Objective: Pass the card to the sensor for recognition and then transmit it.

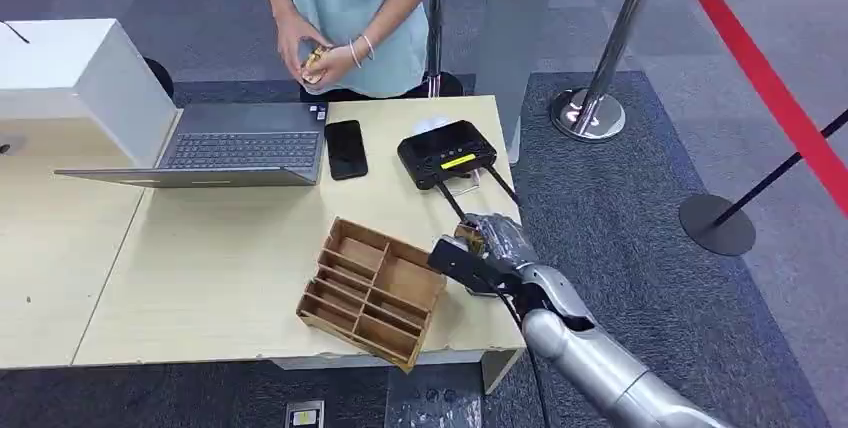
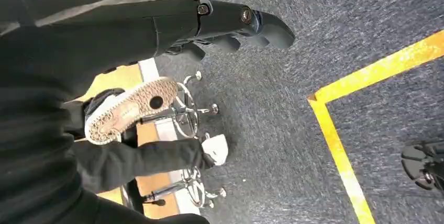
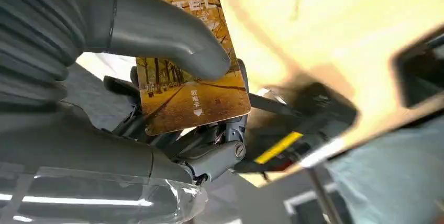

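Note:
My right hand (image 1: pixel 487 245) hovers over the table's right side, just in front of the black remote controller (image 1: pixel 446 153) with its yellow strip. It pinches an orange card (image 3: pixel 191 85) printed with autumn trees between the grey thumb and the dark fingers; a sliver of the card (image 1: pixel 470 239) peeks out in the head view. The remote controller (image 3: pixel 301 130) looks blurred beyond the card in the right wrist view. My left hand (image 2: pixel 235 25) hangs low over blue carpet, its dark fingers open with nothing in them.
A wooden divided tray (image 1: pixel 372 291) lies left of my right hand. A black phone (image 1: pixel 345 148) and an open laptop (image 1: pixel 235 148) sit farther back. A person (image 1: pixel 350 18) stands behind the table, holding something small. Stanchions with red tape stand on the right.

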You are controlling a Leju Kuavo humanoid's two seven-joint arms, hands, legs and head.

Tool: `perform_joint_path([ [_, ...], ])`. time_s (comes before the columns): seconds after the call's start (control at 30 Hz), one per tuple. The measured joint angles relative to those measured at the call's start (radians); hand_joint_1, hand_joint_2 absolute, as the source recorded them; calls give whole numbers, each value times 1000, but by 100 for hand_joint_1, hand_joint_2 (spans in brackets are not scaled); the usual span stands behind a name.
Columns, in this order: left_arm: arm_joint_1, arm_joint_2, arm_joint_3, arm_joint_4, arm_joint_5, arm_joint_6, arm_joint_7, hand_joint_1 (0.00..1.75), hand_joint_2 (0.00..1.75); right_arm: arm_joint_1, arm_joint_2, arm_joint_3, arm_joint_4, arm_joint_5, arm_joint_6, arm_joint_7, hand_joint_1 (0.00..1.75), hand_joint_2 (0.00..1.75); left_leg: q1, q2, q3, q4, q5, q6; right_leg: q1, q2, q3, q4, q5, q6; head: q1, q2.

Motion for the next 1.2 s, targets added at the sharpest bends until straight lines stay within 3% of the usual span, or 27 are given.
perform_joint_path([
  [0.27, -1, 0, -1, 0, 0, 0, 1, 0, 175, 2, 0, -1, 61, 0, -3, 0, 175, 175, 0, 0, 0, 0, 0, 0, 0, 0, -1, 0, 0, 0, 0, 0],
  [0.47, -1, 0, -2, 0, 0, 0, 4, 0, 175, 2, -1, -27, 98, -15, -66, 16, 175, 175, 0, 0, 0, 0, 0, 0, 0, 0, -1, 0, 0, 0, 0, 0],
  [0.87, -1, 0, -3, 0, -2, 0, 3, 0, 175, 2, 7, -88, 170, -99, -72, -31, 175, 175, 0, 0, 0, 0, 0, 0, 0, 0, 0, 0, 0, 0, 0, 0],
  [1.2, -1, 0, -4, 0, 4, 0, 3, 0, 175, 0, 41, -91, 262, -141, -77, -86, 175, 175, 0, 0, 1, 0, 0, 0, 0, 0, 0, 0, 0, 0, 0, 0],
])
